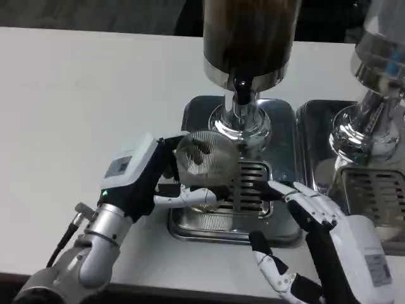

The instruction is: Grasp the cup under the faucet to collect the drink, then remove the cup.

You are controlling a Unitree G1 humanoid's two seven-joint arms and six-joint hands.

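Note:
A clear ribbed cup [205, 158] stands on the steel drip tray [209, 228], a little in front and to the left of the dispenser's faucet [242, 88]. My left hand [149, 174] grips the cup from the left, with fingers wrapped around its lower part. The cup is empty. My right hand [310, 215] hovers at the tray's right front, fingers spread, holding nothing, one fingertip reaching toward the slotted grate [253, 183].
The dark drink dispenser [250, 35] rises on a chrome column behind the cup. A second dispenser [373, 95] with its own drip tray [367, 190] stands to the right. White table surface [82, 95] lies open to the left.

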